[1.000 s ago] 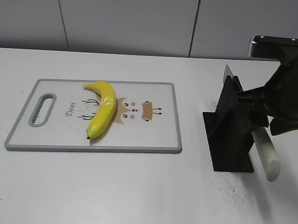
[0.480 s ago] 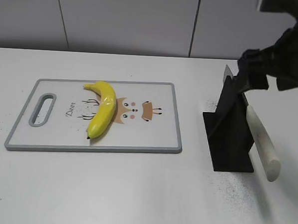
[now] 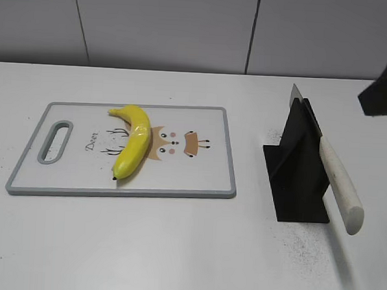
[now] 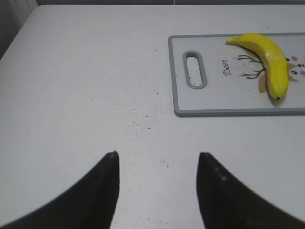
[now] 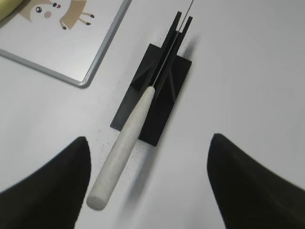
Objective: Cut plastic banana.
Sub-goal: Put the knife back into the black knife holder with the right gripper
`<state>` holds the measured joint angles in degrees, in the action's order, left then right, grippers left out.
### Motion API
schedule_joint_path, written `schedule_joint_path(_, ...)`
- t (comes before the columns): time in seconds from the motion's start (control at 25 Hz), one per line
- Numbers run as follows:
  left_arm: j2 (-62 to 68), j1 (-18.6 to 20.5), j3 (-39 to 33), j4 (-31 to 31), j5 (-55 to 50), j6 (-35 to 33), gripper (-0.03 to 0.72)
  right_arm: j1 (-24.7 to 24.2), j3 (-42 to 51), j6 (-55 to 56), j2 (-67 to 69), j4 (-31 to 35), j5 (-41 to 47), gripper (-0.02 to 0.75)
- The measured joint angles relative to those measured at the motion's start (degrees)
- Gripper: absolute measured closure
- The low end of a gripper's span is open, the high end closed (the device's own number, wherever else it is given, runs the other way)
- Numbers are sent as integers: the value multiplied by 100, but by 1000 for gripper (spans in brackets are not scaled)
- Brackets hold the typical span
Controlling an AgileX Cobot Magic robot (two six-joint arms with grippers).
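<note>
The yellow plastic banana (image 3: 132, 142) lies on the grey-rimmed cutting board (image 3: 211, 185), left of its deer print; it also shows in the left wrist view (image 4: 269, 62). The white-handled cleaver (image 3: 339, 182) rests slanted in a black stand (image 3: 297, 176), handle pointing down and toward the front; it also shows in the right wrist view (image 5: 124, 152). My right gripper (image 5: 148, 143) is open and empty, high above the cleaver handle; only a dark part of the arm (image 3: 386, 90) shows at the exterior view's right edge. My left gripper (image 4: 158, 155) is open and empty over bare table, left of the board.
The cutting board has a handle slot (image 3: 55, 141) at its left end. Dark specks (image 3: 298, 245) lie on the white table around the stand and in front of the left gripper (image 4: 143, 114). A grey wall (image 3: 186, 28) runs behind the table.
My right arm has lifted up and to the right, away from the cleaver and stand, leaving the cleaver in the stand. Banana and board have not moved.
</note>
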<state>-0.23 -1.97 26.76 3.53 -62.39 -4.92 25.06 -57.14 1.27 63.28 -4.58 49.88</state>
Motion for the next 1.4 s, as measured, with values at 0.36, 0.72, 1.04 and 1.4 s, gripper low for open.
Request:
schedule_joint_path(0.36,0,0,0,-1,0,0,200,0,1633,-72,-1617,32,76,165)
schedule_joint_path(0.72,0,0,0,-1,0,0,200,0,2665,-89,-3399,32,782,165)
schedule_joint_path(1.04,0,0,0,-13,0,0,205,0,2791,-127,-4739,48,948,166)
schedule_joint_path(1.4,0,0,-1,-19,0,0,208,0,2791,-127,-6205,48,955,166)
